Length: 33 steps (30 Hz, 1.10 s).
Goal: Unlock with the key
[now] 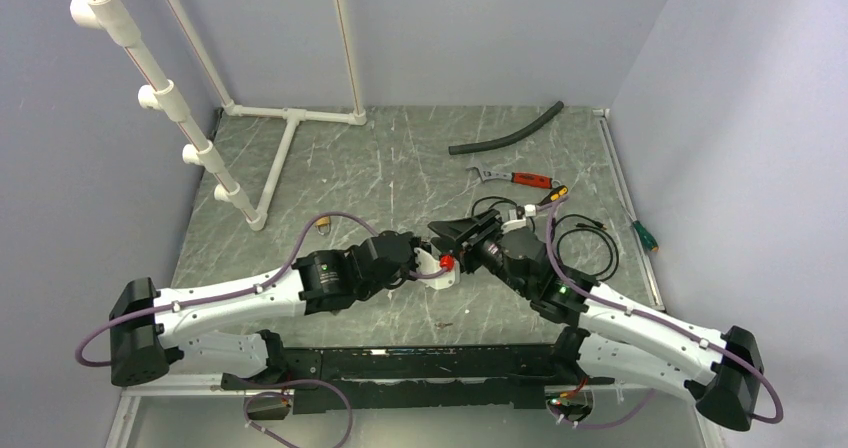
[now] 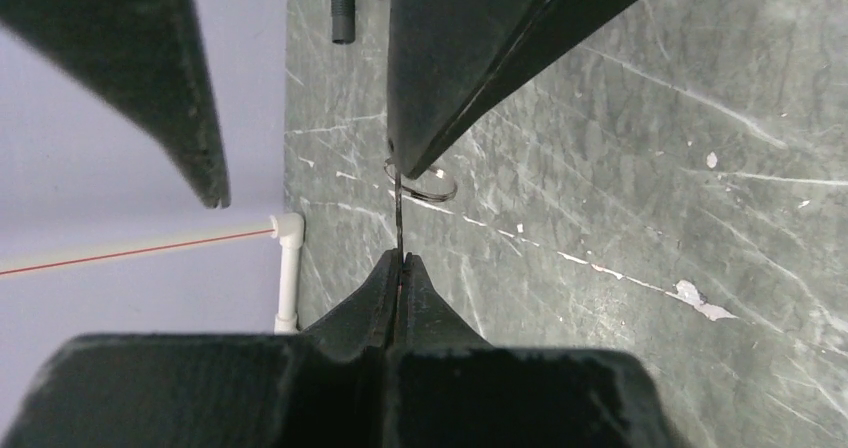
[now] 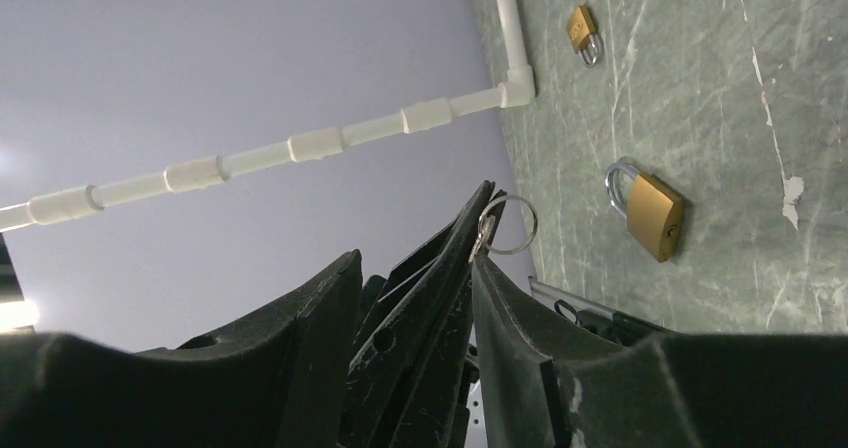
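Between left fingers (image 2: 427, 303), the key (image 2: 399, 223)

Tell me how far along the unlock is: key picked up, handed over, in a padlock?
Done: the key is off the table, pinched by the left gripper, jaws shut. In hand: the right gripper holds its jaws open beside the ring, apparently for a handover. Left: the larger padlock and the smaller padlock lie on the table, no key in either; inserting and turning remain.

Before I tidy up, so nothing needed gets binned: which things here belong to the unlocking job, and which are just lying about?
Job: key in left gripper, large padlock, small padlock.
Lying about: hose, wrench, screwdriver, cable, pipe frame.
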Each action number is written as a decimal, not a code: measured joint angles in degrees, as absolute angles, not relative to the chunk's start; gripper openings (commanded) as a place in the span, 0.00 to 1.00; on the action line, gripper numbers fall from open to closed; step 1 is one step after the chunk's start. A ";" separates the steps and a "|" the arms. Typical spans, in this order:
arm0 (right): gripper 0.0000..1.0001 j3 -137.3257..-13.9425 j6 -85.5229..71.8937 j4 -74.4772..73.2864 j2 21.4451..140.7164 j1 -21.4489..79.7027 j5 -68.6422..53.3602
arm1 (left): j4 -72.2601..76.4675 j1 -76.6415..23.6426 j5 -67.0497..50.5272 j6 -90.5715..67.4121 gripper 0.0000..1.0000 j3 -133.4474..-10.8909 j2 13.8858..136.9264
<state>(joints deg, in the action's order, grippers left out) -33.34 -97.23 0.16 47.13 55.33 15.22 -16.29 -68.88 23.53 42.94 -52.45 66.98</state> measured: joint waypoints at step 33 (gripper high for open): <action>0.44 -33.21 -102.15 9.30 58.13 55.16 9.02 | -12.19 -68.27 26.85 43.68 0.00 -46.52 64.95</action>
